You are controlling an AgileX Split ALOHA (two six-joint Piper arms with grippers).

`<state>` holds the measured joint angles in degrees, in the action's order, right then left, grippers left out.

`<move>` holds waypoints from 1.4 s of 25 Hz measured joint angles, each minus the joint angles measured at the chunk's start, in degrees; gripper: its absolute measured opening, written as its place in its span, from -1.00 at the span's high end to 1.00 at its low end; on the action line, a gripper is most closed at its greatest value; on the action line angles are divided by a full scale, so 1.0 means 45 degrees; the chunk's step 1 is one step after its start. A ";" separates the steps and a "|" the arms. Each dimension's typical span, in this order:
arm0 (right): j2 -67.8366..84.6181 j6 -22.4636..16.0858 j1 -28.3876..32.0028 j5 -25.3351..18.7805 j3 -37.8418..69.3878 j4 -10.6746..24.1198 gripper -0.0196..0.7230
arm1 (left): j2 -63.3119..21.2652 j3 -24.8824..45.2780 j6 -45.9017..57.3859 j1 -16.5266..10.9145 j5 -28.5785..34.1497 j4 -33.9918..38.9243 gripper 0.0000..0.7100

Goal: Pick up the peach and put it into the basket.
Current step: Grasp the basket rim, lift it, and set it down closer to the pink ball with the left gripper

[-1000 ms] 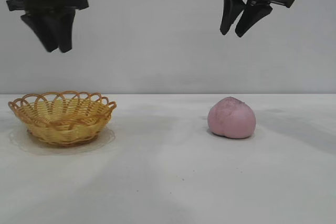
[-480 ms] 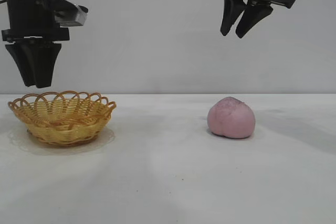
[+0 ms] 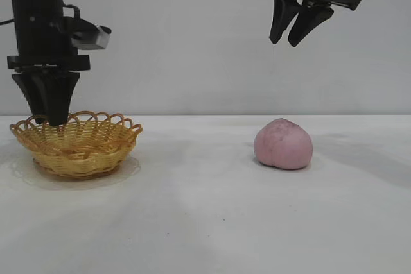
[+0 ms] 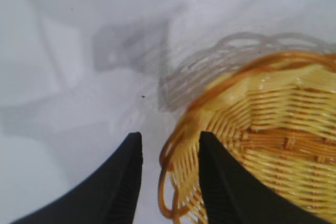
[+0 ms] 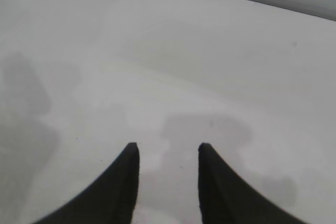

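Note:
The dusty pink peach (image 3: pixel 283 144) sits on the white table at the right. The yellow wicker basket (image 3: pixel 77 143) with an orange-brown looped rim stands at the left. My left gripper (image 3: pixel 49 120) is open and low at the basket's left rim. In the left wrist view its jaws (image 4: pixel 168 139) straddle the rim of the basket (image 4: pixel 262 129), one finger inside and one outside, apart from the wicker. My right gripper (image 3: pixel 291 40) is open and empty, high above the peach; its wrist view (image 5: pixel 168 148) shows only bare table.
The white table (image 3: pixel 205 222) runs to a grey back wall. A stretch of tabletop lies between the basket and the peach.
My left gripper has come down from high above the basket to its left rim. The right arm, peach and basket have not moved.

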<state>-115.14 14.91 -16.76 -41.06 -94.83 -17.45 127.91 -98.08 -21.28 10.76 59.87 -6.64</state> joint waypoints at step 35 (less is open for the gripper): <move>0.0000 0.0076 0.0000 -0.0680 0.0000 0.0127 0.38 | -0.4816 1.0207 -0.0093 0.1246 -0.6715 -0.9953 0.05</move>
<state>-115.14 15.25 -16.76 -44.12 -94.83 -16.88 106.24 -52.15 -21.70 16.37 29.65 -51.42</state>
